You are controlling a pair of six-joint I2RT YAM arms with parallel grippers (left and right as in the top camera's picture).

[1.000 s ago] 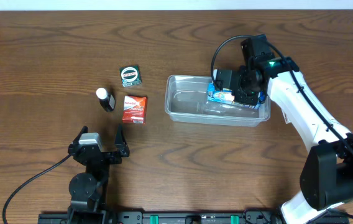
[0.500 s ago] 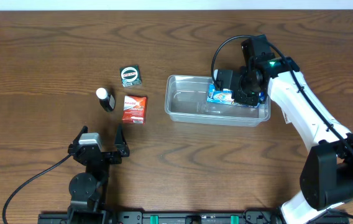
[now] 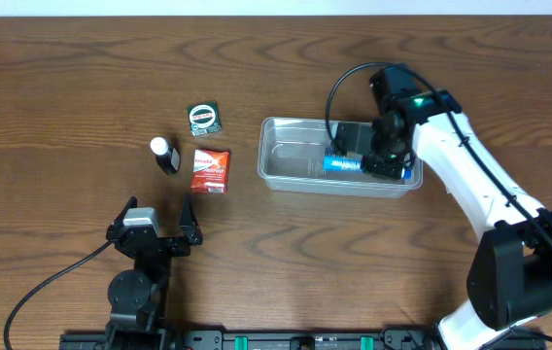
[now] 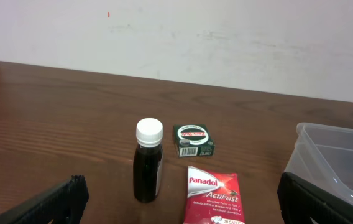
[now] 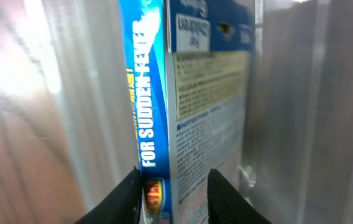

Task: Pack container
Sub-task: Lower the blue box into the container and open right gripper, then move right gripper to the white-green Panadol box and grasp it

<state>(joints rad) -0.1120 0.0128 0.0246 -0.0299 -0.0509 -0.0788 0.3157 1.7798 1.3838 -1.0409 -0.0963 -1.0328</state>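
Overhead view of a wooden bench (image 3: 62, 97) with two robot arms.

The right arm's wrist covers the far right corner of the container (image 3: 291, 160) and the right end of the blue box (image 3: 342, 162) inside it. In the right wrist view the box runs down the middle of the frame, its top cut off and its small print blurred. The right gripper (image 5: 175, 196) has a finger close against each side of the box's near end, and whether it is clamping cannot be told.

In the left wrist view only one corner of the container shows, at the right edge.

The clear container sits right of centre, long axis running left to right. The box lies along that axis in its right half.

The left gripper (image 3: 156, 219) hangs wide open, holding nothing. A dark bottle (image 3: 164, 156), a green packet (image 3: 203, 118) and a red packet (image 3: 211, 170) lie left of the container.
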